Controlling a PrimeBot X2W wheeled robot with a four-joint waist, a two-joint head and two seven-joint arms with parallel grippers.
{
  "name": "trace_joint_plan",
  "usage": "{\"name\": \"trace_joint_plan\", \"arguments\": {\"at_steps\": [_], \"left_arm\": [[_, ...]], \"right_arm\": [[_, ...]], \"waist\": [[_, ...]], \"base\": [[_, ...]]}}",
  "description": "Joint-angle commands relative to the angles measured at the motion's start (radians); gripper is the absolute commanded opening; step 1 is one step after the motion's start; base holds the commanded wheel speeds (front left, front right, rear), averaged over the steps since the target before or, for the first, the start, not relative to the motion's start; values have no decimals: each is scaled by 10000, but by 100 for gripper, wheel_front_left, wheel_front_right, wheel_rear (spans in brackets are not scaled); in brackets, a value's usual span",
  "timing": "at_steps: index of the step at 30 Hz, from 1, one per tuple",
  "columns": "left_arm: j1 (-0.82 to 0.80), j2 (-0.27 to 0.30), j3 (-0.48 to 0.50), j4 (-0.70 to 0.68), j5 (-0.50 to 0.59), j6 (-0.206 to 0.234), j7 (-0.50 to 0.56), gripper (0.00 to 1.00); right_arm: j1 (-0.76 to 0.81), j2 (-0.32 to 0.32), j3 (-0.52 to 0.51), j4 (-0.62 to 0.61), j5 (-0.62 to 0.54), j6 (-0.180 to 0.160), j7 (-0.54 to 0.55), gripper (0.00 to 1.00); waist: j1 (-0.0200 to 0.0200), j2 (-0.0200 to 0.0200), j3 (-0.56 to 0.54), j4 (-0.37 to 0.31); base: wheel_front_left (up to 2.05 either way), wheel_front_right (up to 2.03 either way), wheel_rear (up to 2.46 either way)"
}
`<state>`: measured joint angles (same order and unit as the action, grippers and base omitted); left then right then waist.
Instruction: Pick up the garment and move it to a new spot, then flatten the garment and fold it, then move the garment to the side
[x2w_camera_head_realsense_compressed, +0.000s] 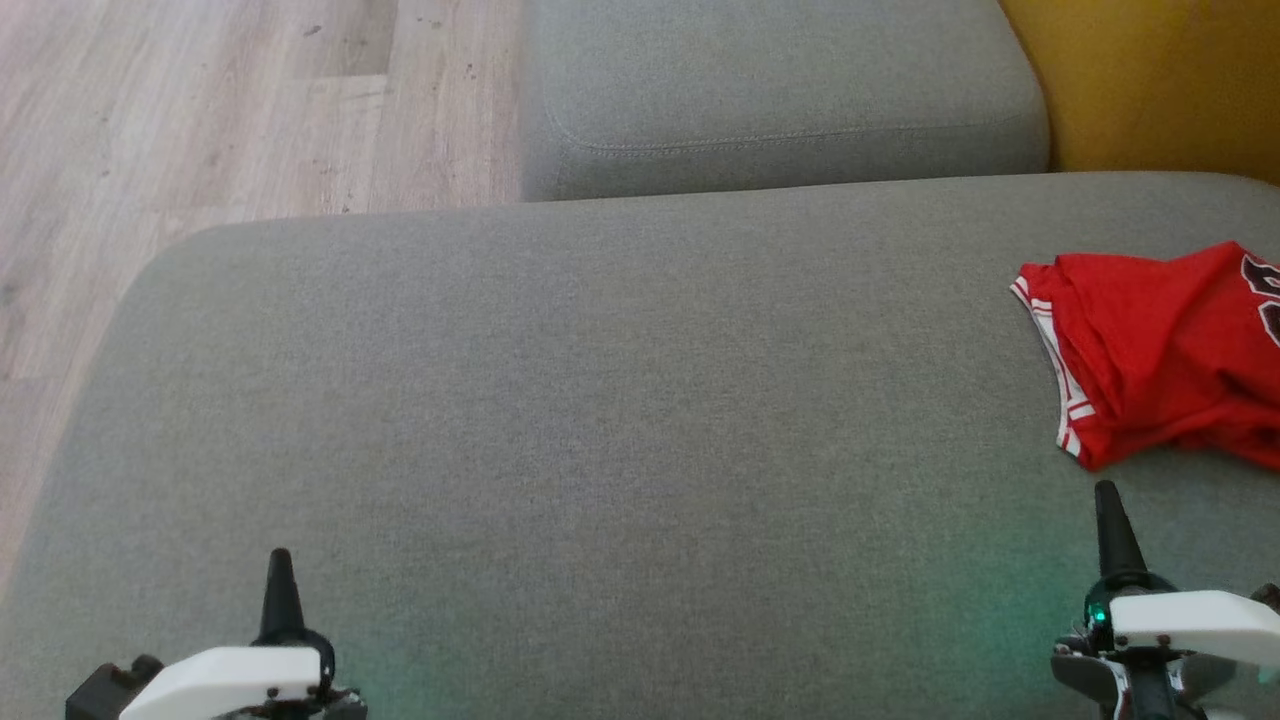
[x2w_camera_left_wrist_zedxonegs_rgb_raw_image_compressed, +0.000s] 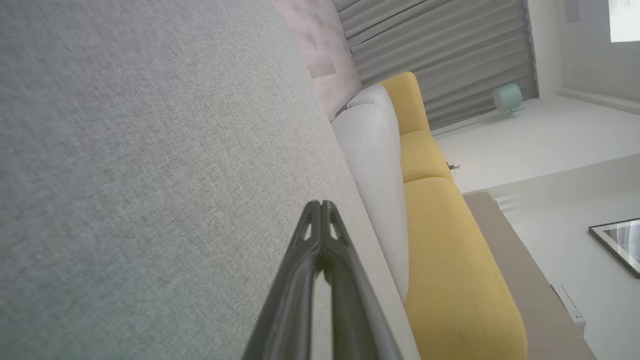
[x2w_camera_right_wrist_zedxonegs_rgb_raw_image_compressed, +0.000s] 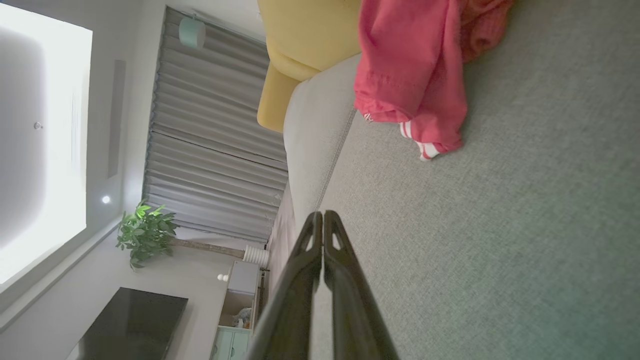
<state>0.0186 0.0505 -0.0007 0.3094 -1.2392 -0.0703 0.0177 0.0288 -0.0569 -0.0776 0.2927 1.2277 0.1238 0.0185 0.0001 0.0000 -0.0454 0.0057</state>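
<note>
Sees red garment (x2w_camera_head_realsense_compressed: 1160, 360) lumped at three o'clock on grey sofa (x2w_camera_head_realsense_compressed: 600, 400). Fits waiting for pick-up, or folded and set aside. Finds left gripper (x2w_camera_head_realsense_compressed: 280, 570) and right gripper (x2w_camera_head_realsense_compressed: 1107, 500) pinched together, empty.

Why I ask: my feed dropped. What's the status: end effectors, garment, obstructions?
Left end effector shut, empty. Right end effector shut, empty, short of rumpled red fabric jersey on grey sofa cushion. Bare cushion between.

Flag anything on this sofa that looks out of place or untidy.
The red garment lies bunched in a rumpled heap on the right part of the grey cushion, neither flat nor folded. Nothing else stands out.
</note>
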Motion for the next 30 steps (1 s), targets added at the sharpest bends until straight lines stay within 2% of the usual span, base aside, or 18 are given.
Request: {"name": "trace_joint_plan", "arguments": {"at_steps": [1,30], "left_arm": [[-676,4,333,-388,-318,-75,80,0],[-1267,-3,1144,-639,-3695,-604,955,0]], "right_arm": [[-613,-29,71,-395,341,53,97,0],[-1368,66,-366,-479,3806,69,950,0]], "waist": [[-1,0,26,-3],[-1,0,485,-57]], "base": [[0,0,0],[0,0,0]]}}
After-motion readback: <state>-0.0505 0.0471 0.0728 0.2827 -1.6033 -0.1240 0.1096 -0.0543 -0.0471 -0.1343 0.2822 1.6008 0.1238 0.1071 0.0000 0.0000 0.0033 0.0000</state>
